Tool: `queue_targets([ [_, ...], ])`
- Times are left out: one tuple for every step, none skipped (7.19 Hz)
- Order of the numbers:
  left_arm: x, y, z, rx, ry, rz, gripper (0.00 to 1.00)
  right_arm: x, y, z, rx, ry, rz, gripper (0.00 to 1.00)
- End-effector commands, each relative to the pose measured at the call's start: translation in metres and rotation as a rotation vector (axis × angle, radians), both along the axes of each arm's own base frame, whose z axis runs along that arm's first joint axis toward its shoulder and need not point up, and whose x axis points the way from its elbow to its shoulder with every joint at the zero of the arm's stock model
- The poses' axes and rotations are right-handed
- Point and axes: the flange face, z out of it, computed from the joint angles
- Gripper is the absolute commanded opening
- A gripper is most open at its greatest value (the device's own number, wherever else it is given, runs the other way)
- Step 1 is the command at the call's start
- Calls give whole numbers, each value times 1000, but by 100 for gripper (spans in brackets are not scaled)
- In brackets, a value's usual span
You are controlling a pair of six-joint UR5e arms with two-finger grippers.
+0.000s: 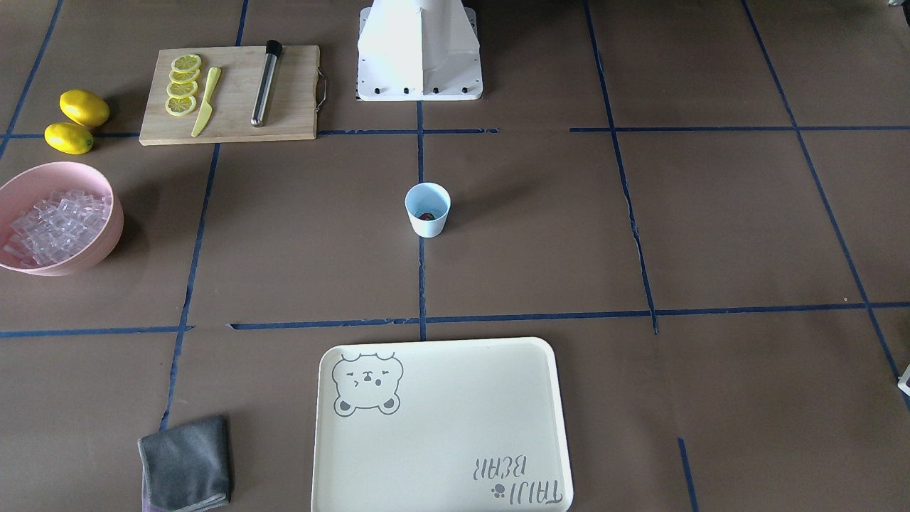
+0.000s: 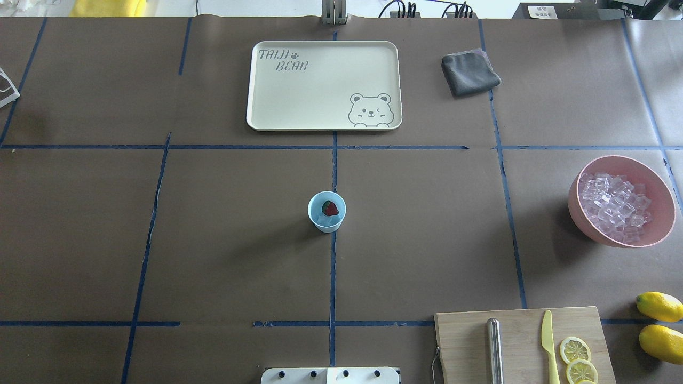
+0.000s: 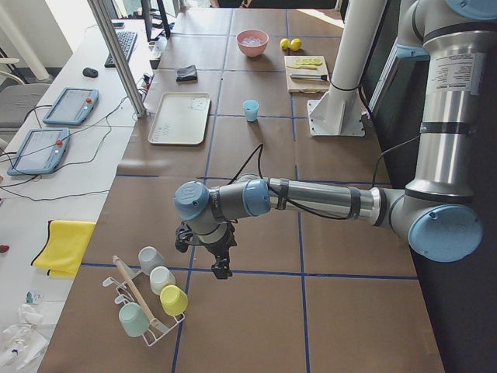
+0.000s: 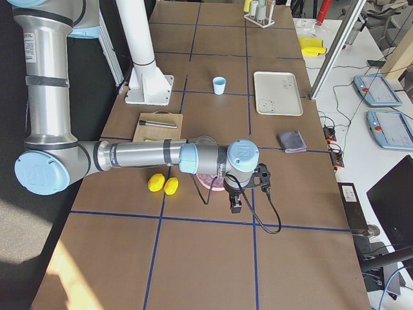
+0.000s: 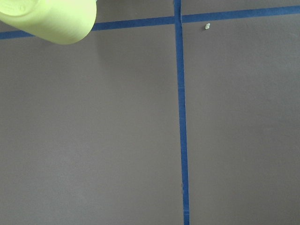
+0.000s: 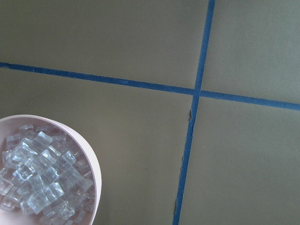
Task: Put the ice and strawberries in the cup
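Observation:
The small pale blue cup stands upright at the table's middle, also in the front view. A dark red strawberry and some clear ice lie in it. More ice is piled in the pink bowl; the right wrist view shows this pile at its lower left. My left gripper hangs near a cup rack at the table's left end. My right gripper hangs by the pink bowl. Both are open.
A cream tray and a grey cloth lie at the far side. A cutting board holds a yellow knife, a metal rod and lemon slices. Two lemons lie beside it. A rack of cups stands at the left end.

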Motion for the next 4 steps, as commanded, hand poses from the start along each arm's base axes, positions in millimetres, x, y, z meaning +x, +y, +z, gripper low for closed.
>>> queue_targets([
  [-2,4,17,47,10,-9,100,9,2,5,-7,-1,16,100],
  [-2,0,27,70,7,-29,100,12,0,17,23,3,20,100],
  [-1,-4,31,80,0,-68,100,15,-2,45,54,4,30,100],
  [-1,-5,30,93,0,-77,100,16,-3,56,68,9,35,100],
])
